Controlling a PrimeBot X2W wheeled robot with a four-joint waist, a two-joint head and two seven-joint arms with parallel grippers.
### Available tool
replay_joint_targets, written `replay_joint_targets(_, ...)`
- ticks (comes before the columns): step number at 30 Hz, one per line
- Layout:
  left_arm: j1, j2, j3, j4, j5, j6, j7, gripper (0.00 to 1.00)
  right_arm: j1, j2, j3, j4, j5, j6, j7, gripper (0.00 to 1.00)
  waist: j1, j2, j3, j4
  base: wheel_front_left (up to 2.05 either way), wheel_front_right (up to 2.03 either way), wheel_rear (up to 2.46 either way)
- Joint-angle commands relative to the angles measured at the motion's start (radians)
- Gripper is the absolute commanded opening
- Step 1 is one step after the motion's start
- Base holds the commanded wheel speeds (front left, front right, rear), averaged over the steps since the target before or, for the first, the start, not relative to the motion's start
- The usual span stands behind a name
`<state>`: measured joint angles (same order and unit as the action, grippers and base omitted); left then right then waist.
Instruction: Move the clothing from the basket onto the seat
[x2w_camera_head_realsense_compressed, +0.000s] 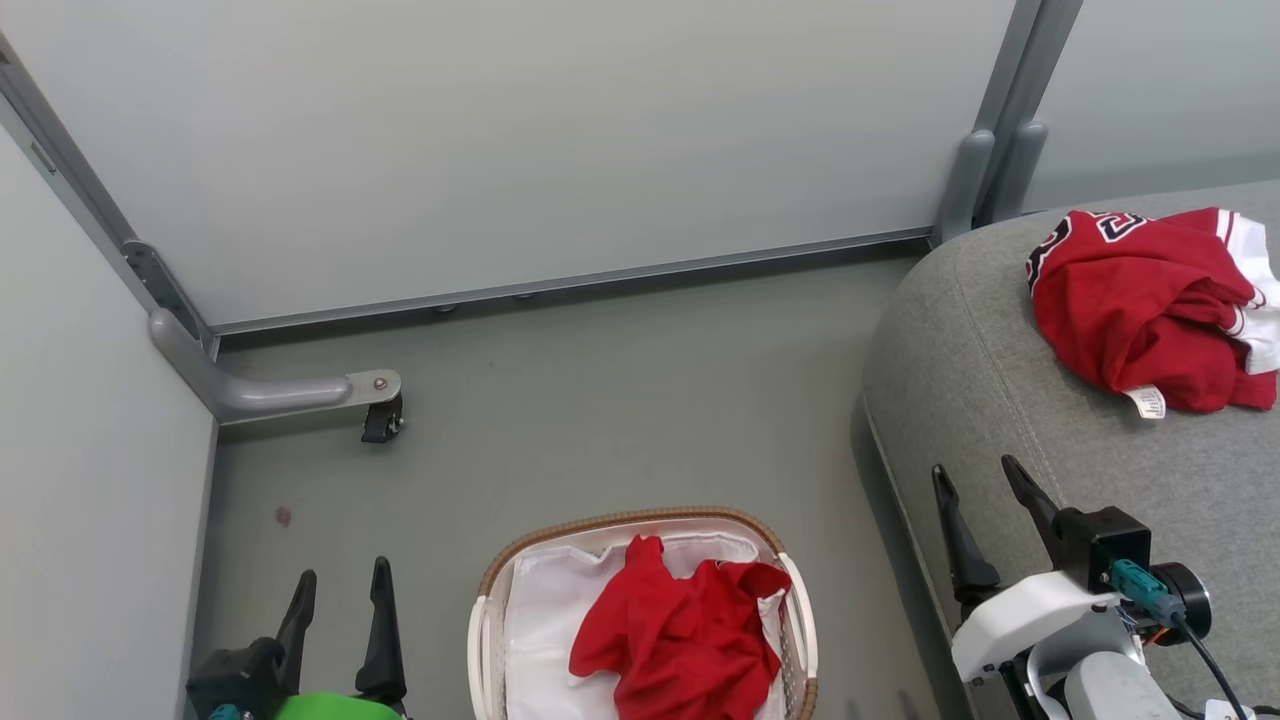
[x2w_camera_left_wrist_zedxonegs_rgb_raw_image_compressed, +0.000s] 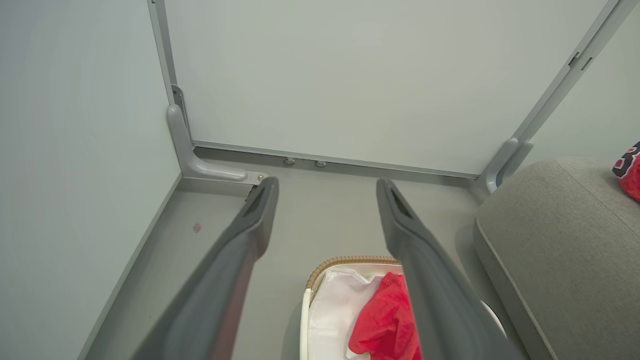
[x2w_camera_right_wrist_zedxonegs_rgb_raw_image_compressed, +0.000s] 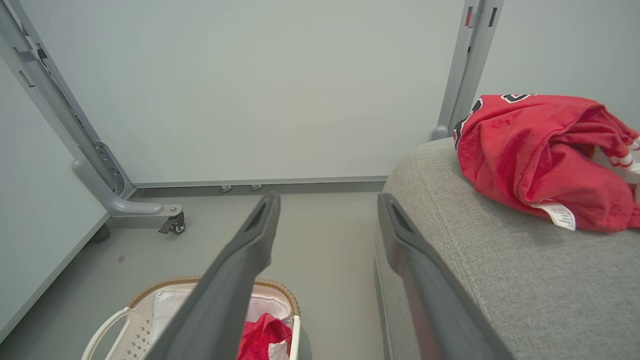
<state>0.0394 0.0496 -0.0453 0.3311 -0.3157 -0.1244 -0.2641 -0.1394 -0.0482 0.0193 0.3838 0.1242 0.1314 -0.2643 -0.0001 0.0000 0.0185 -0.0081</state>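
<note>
Head view: open floor between the wall panels and the seat's rounded edge. Basket bottom centre, cut by the frame, long axis unclear. First jersey crumpled inside; second jersey heaped on the seat, tag nearest.

Left gripper low left, right gripper over the seat edge, fingers up-frame.

Left wrist view: fingers spread, nothing held.

Right wrist view: likewise spread and empty.

bright red jersey with black-and-white lettering on grey seat — red jersey in basket, cream basket, brown rim, white liner.
</note>
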Motion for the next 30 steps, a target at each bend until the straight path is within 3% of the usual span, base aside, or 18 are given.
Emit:
replay_joint_targets(1, -0.009, 0.002, -0.003, 0.002, -0.003, 0.0, -0.001, 1.0, 0.001, -0.004, 0.002, 0.0, -0.006, -0.001, 0.0, 1.0, 0.0001, 0.0, 0.001, -0.001, 0.0, 0.0, 0.0)
replay_joint_targets(13, -0.105, 0.002, -0.074, 0.054, 0.045, -0.005, -0.001, 1.0, -0.039, -0.004, -0.01, -0.033, -0.012, -0.001, 0.0, 1.0, 0.0001, 0.0, 0.081, -0.017, 0.0, 0.0, 0.0)
replay_joint_targets(30, -0.503, 0.003, -0.297, 0.366, 0.021, -0.008, -0.001, 1.0, -0.248, -0.004, -0.004, -0.12, 0.018, -0.001, 0.0, 1.0, 0.0001, 0.0, 0.523, -0.137, 0.0, 0.0, 0.0)
